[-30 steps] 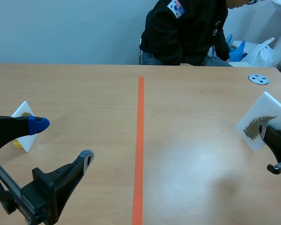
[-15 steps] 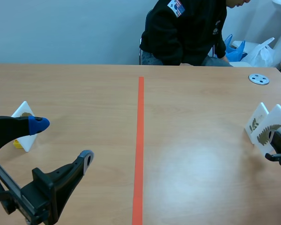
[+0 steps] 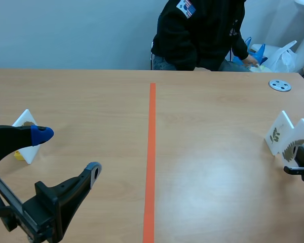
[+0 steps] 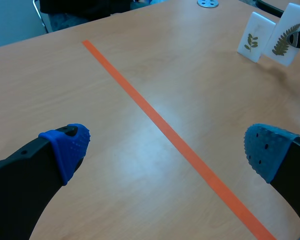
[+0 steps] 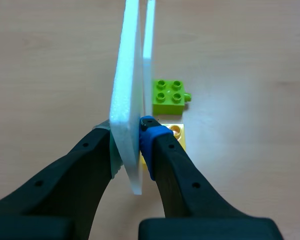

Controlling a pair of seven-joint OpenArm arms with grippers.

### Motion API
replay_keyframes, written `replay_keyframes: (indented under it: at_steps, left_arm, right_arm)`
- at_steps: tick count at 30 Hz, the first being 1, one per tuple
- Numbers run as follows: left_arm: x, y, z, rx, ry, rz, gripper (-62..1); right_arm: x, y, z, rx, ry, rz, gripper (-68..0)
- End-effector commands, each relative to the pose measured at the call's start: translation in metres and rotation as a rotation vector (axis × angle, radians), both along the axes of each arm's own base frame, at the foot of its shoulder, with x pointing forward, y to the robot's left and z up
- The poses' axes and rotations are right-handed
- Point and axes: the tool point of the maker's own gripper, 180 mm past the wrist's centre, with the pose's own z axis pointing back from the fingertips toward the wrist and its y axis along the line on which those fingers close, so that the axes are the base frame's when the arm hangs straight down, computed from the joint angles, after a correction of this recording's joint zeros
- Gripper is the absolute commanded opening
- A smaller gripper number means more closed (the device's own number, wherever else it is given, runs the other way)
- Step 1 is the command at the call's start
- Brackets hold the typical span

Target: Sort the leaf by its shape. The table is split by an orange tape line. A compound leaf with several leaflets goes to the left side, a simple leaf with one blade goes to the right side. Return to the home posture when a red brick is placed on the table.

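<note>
Surroundings: We see a person (image 3: 202,30) in dark clothes across the table (image 3: 91,96) at 12 o'clock. A round metal disc (image 3: 280,85) lies on the table at 2 o'clock. White and blue bags (image 3: 273,54) are behind the far edge at 1 o'clock.
Tape line: The orange tape line (image 3: 151,152) runs from 6 o'clock to 12 o'clock through the middle of the table.
Left side: At 9 o'clock a white left card (image 3: 25,121) stands tilted, with a small yellow block (image 3: 19,155) at its foot. One finger of the left gripper partly covers it.
Left gripper: The left gripper (image 3: 70,151) is at 8 o'clock, spread wide, and we see only table between its blue pads (image 4: 70,145).
Right gripper: The right gripper (image 5: 129,129) is at 3 o'clock, far right of the tape line. It is clamped on the lower part of the fern card (image 3: 296,143).
Fern card: It is a white foam board, upright. It carries an olive-brown leaf with many narrow leaflets along one stem.
Second card: The second card (image 3: 277,132) stands just beside the fern card, toward the tape line. It shows a small dark sprig. We cannot tell if the two cards touch.
Bricks: In the right wrist view a green brick (image 5: 170,96) lies ahead of the gripper, beside the cards. A yellow brick (image 5: 177,136) sits against the finger with the blue pad.
</note>
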Motion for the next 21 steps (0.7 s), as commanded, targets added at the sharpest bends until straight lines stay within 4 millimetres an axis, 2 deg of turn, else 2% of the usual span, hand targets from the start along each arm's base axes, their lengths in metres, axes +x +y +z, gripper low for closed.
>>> replay_keyframes:
  at_steps: [1,12,18,21]
  left_arm:
    - [0.0028,-0.0003,0.0077,-0.015,-0.025,0.002,1.4]
    - [0.0033,-0.0003,0.0082,-0.015,-0.027,0.001,1.4]
    - [0.0033,-0.0003,0.0082,-0.015,-0.027,0.001,1.4]
    - [0.0033,-0.0003,0.0082,-0.015,-0.027,0.001,1.4]
  right_arm:
    - [0.0081,0.0006,0.0078,-0.011,-0.031,-0.003,-66.0]
    - [0.0073,-0.0082,0.0022,-0.062,-0.007,-0.051,-65.3]
    - [0.007,-0.0091,0.0014,-0.065,-0.003,-0.056,-58.3]
    - [0.0071,-0.0092,0.0017,-0.066,-0.004,-0.056,-46.6]
